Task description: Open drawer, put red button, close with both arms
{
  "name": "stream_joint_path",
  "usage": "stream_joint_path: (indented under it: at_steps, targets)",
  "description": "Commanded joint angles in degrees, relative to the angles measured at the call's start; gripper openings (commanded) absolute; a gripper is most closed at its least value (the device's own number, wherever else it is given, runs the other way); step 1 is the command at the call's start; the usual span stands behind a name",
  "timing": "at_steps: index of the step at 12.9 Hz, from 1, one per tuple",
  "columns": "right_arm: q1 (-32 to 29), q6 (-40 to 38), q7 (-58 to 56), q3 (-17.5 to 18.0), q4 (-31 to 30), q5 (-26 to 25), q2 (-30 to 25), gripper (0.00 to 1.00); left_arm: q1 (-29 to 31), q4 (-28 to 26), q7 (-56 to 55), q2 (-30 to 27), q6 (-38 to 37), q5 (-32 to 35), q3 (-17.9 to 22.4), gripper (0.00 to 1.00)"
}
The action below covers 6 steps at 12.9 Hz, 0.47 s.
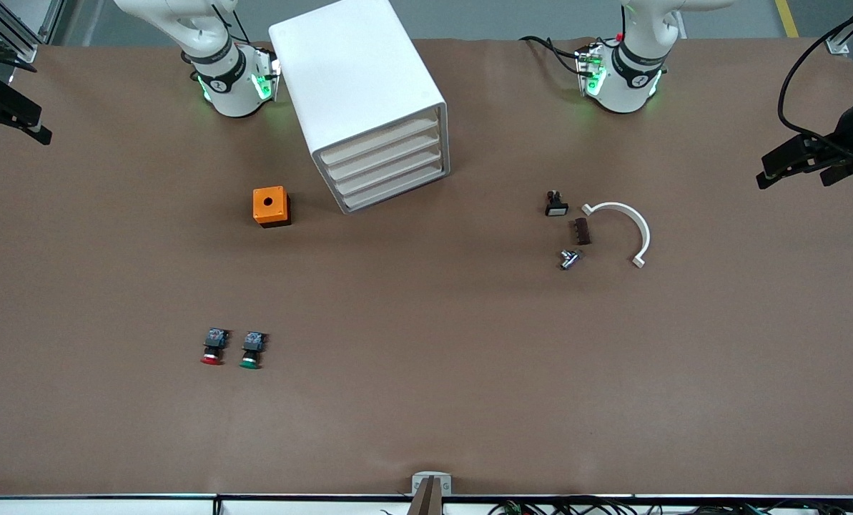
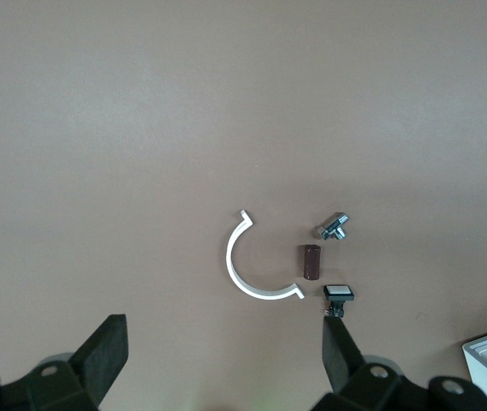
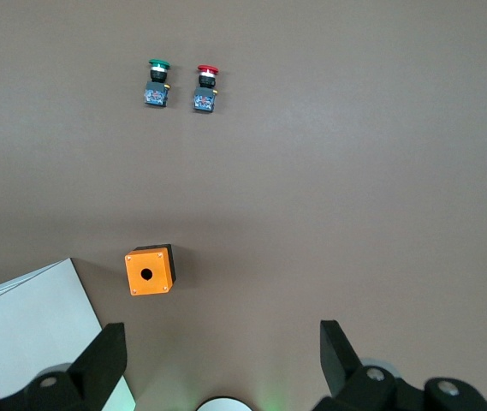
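Both tools, left point(image 2: 222, 360) and right point(image 3: 217, 364), hang spread apart above my desk point(image 1: 426, 357); red button point(image 1: 212, 347) lies beside its green twin point(image 1: 252, 350).

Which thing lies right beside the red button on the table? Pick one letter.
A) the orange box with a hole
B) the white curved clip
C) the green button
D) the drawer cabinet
C: the green button lies right beside the red button, both nearer the front camera than the orange box, the white cabinet and the curved clip, which lies toward the left arm's end.
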Motion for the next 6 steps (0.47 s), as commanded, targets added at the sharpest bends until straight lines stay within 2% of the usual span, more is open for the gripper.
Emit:
stream_joint_path:
  at_steps: [1,6]
  targets:
    - [-1.21,0.22,0.11,0.79,-1.04,-0.19,-1.01,1.0,-0.14,-0.76,-0.11,-0.97,-0.25,1.17,-0.23,1.0]
    - [-1.21,-0.22,0.11,0.79,-1.04,-0.1,-0.92,1.0,0.91,-0.68,-0.82,-0.44,-0.42,1.25,0.29,1.0]
